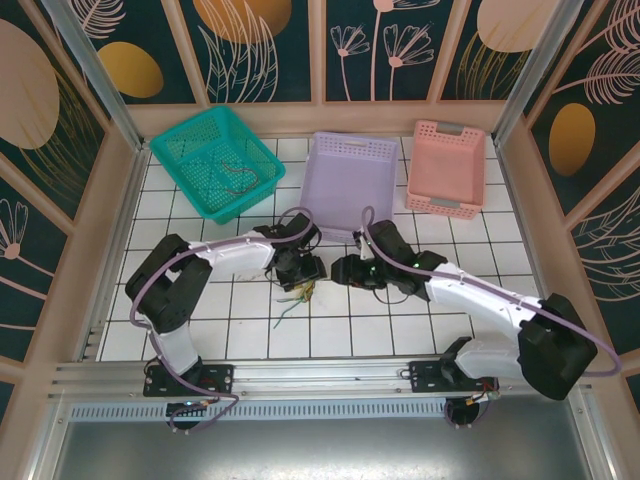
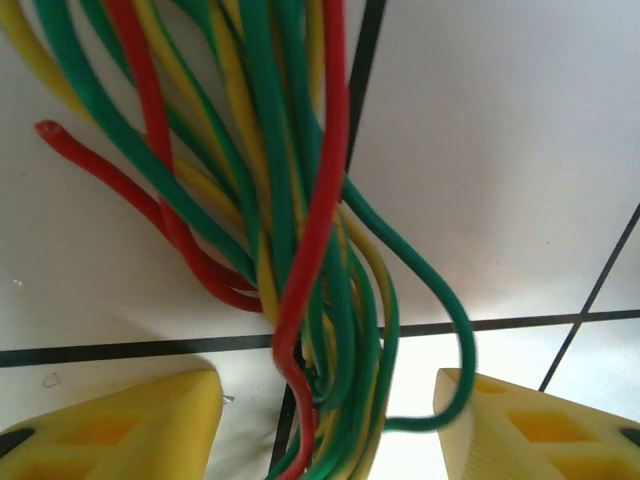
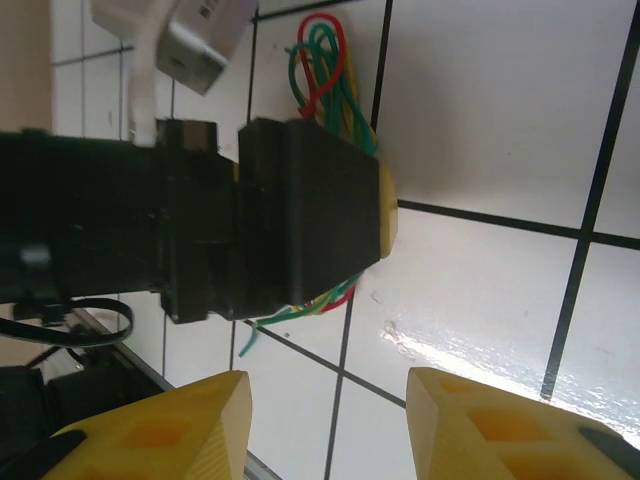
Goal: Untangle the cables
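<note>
A robot lab cell: left arm (image 1: 225,255) and right arm (image 1: 480,295) bolted to a metal rail (image 1: 320,372) at the bottom, a white tiled table (image 1: 380,335), leaf-print walls (image 1: 260,50) around, green basket (image 1: 195,124), purple basket (image 1: 345,190), pink basket (image 1: 445,170) along the top.

— What are the cables (image 2: 300,200) doing?
— Red, green and yellow ones are running bundled across the tiles (image 2: 500,150), passing between the parted fingers (image 2: 500,430) of the gripper (image 2: 328,415).
— Is anything touching?
— A green loop is brushing one finger; a red end is lying loose off to the side.
</note>
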Tool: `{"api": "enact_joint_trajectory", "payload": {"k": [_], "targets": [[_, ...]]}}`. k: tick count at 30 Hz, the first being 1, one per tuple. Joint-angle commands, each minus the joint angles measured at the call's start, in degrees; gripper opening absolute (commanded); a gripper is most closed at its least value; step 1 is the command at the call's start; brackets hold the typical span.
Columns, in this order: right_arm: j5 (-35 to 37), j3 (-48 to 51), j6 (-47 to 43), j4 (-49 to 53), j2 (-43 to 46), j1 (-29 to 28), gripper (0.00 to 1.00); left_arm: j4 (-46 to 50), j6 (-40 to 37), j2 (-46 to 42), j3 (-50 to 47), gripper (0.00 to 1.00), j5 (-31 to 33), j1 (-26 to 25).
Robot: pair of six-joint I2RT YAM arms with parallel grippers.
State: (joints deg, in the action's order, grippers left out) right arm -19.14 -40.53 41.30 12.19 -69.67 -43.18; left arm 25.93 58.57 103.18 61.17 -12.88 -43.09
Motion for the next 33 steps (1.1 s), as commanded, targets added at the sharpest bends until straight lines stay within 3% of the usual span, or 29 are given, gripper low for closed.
{"api": "enact_joint_trajectory", "payload": {"k": [1, 3, 6, 7, 11, 17, 20, 23, 26, 33], "targets": [[1.2, 1.1, 2.3, -1.2, 2.2, 1.2, 0.45, 4.8, -2.7, 2.7, 1.5, 0.55, 4.1, -0.5], [1.3, 1.5, 2.2, -0.8, 2.7, 1.8, 0.44, 4.0, -3.3, 3.4, 1.3, 0.41, 3.6, -0.7], [1.2, 2.0, 2.2, -0.6, 3.7, 2.5, 0.43, 3.2, -3.8, 2.7, 0.7, 0.06, 4.1, -1.0], [1.1, 2.4, 2.3, -0.6, 4.1, 2.8, 0.41, 3.4, -4.0, 1.6, 0.5, 0.00, 4.6, -1.0], [0.5, 3.1, 2.0, -0.2, 5.9, 4.0, 0.39, 3.9, -7.3, -4.6, 1.7, 0.00, 2.7, -1.0], [-9.2, 3.1, 2.5, -5.7, 8.1, 8.6, 0.37, -5.4, -15.6, -16.3, 3.6, 0.00, -14.2, -0.5], [-16.9, 2.5, 5.3, -12.3, 8.4, 10.9, 0.42, -16.7, -13.1, -19.1, 1.9, 0.00, -27.5, 1.5], [-22.2, 1.5, 8.6, -18.5, 8.7, 11.5, 0.50, -26.2, -9.3, -20.4, 0.2, 0.00, -35.0, 3.8], [-25.3, 0.8, 11.9, -22.2, 9.2, 13.8, 0.51, -33.6, -6.6, -20.6, -0.3, 0.00, -41.4, 5.4], [-29.2, -0.5, 18.7, -24.8, 12.7, 21.8, 0.54, -30.9, -14.0, -20.4, 1.2, 0.00, -48.6, 6.1]]}}
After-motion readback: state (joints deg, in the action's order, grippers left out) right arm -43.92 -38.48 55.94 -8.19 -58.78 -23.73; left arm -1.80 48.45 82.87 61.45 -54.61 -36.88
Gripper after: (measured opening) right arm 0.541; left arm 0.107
